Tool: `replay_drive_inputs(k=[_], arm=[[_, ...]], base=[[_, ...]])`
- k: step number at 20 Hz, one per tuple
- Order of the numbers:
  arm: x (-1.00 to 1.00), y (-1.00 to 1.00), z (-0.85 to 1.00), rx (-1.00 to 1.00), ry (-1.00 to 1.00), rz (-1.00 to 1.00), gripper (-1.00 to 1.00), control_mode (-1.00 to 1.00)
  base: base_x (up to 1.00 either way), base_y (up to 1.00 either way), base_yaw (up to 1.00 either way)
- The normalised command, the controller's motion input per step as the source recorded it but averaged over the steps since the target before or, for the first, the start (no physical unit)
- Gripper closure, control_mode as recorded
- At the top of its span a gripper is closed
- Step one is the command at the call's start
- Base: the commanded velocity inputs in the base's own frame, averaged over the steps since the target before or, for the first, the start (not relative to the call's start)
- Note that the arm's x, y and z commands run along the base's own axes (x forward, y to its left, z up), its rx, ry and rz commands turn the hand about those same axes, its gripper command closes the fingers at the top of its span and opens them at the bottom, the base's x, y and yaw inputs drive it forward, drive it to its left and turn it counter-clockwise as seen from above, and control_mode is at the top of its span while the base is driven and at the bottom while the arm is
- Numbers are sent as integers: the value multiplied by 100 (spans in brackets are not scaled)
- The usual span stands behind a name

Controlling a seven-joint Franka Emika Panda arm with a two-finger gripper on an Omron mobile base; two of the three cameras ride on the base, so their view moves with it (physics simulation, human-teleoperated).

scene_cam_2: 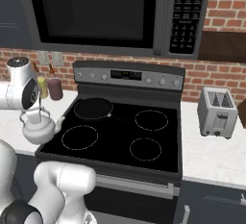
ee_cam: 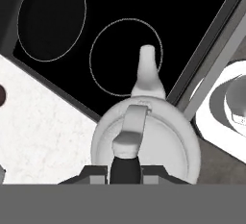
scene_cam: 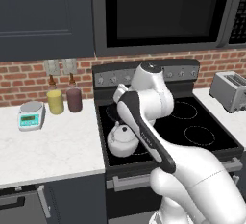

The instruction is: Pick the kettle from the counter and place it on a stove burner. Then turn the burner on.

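Kettle [ee_cam: 144, 143] hangs from pincer [ee_cam: 126, 168], clamped on arched handle so body stays level, spout ahead. Sits over cooktop's front-left edge, beside white table [scene_cam: 53, 146]. Right-front burner ring [scene_cam_2: 145, 149] bare, well apart; carry needed.

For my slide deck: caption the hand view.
Gripper shut on squat white kettle, spout toward a white burner ring.
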Motion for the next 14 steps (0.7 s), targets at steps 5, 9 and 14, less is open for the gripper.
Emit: replay_drive_inputs(k=[5,9,14], arm=[[-4,-47,4,-5,13,9,100,-100],[-3,-36,1,-14,13,9,100,-100],[0,-22,0,-27,13,14,100,-100]], base=[[0,0,0],[0,0,0],[0,0,0]])
